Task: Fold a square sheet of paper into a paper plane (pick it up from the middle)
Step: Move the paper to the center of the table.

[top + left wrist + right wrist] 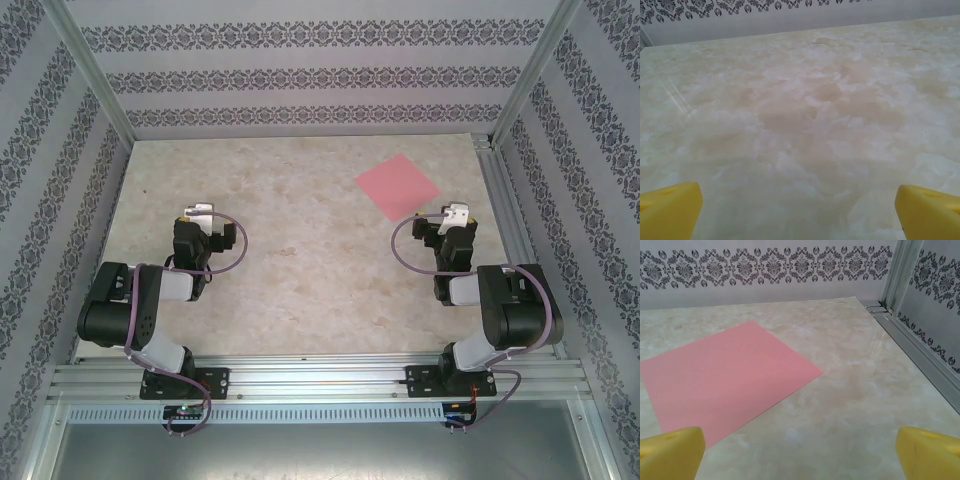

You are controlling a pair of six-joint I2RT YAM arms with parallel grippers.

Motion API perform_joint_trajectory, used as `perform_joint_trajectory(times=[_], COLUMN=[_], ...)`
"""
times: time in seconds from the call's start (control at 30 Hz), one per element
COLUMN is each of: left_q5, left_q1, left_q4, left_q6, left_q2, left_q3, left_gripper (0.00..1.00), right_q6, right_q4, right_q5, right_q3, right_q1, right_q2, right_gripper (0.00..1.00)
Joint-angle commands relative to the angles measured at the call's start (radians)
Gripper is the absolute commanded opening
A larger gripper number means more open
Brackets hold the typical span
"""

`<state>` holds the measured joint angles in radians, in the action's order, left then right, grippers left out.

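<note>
Claws, nearest: the left claw (799,212) and the right claw (800,452) both stand with jaws wide apart, empty. The right claw sits just on the near side of the square sheet of paper (398,186), which lies flat on the marbled surface (300,260); the left claw is well apart from it.

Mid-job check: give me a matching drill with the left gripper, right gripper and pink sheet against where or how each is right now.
1. left gripper
2. right gripper
3. square sheet of paper

A. lying flat, unfolded, far right of the table
B. open, bare table ahead of it
C. open, pink sheet just ahead of it

Pairs: 1-B, 2-C, 3-A
</note>
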<state>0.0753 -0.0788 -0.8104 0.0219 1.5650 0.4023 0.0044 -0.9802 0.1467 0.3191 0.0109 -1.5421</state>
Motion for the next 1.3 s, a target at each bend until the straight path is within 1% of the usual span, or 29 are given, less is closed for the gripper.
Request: perform_joint_trajectory(times=[0.0, 0.6, 0.67, 0.7, 0.77, 0.8, 0.87, 0.93, 1.0, 1.07, 1.1, 1.2, 1.27], left_q5=[-0.011, -0.022, -0.033, -0.021, 0.006, 0.017, 0.024, 0.047, 0.066, 0.096, 0.083, 0.023, -0.069], left_q1=[0.008, 0.008, 0.008, 0.008, 0.010, 0.010, 0.010, 0.010, 0.010, 0.011, 0.011, 0.014, 0.015], left_q4=[-0.018, -0.026, -0.025, -0.018, 0.064, 0.133, 0.243, 0.301, 0.363, 0.496, 0.568, 0.717, 0.761], left_q6=[0.005, 0.008, 0.014, 0.010, -0.007, -0.021, -0.047, -0.105, -0.173, -0.260, -0.292, -0.397, -0.443], left_q2=[-0.005, -0.014, -0.026, -0.046, -0.122, -0.162, -0.239, -0.327, -0.407, -0.458, -0.471, -0.462, -0.437], left_q3=[0.013, 0.006, 0.000, -0.004, 0.006, 0.021, 0.042, 0.039, 0.049, 0.102, 0.138, 0.225, 0.260], left_gripper=[1.00, 1.00, 1.00, 1.00, 1.00, 1.00, 1.00, 1.00, 1.00, 1.00, 1.00, 1.00, 1.00], right_q6=[-0.006, 0.004, -0.009, -0.019, -0.027, -0.025, 0.005, 0.097, 0.193, 0.261, 0.289, 0.357, 0.399], right_q4=[-0.026, -0.022, -0.030, -0.023, 0.019, 0.083, 0.318, 0.600, 0.798, 0.970, 1.037, 1.158, 1.197], right_q5=[-0.019, -0.045, -0.054, -0.063, -0.059, -0.052, -0.037, -0.024, -0.049, -0.143, -0.211, -0.410, -0.494], right_q3=[0.016, 0.017, 0.016, 0.015, 0.017, 0.017, 0.116, 0.233, 0.353, 0.473, 0.533, 0.683, 0.752], right_q1=[-0.005, -0.017, -0.010, -0.006, 0.001, 0.003, 0.004, 0.004, 0.003, -0.003, -0.006, -0.005, 0.000], right_q2=[0.006, 0.017, 0.022, 0.031, 0.069, 0.108, 0.191, 0.240, 0.238, 0.195, 0.158, 0.041, -0.041], right_gripper=[0.98, 0.98, 0.98, 0.98, 0.98, 0.98, 0.98, 0.98, 0.98, 0.98, 0.98, 0.98, 0.98])
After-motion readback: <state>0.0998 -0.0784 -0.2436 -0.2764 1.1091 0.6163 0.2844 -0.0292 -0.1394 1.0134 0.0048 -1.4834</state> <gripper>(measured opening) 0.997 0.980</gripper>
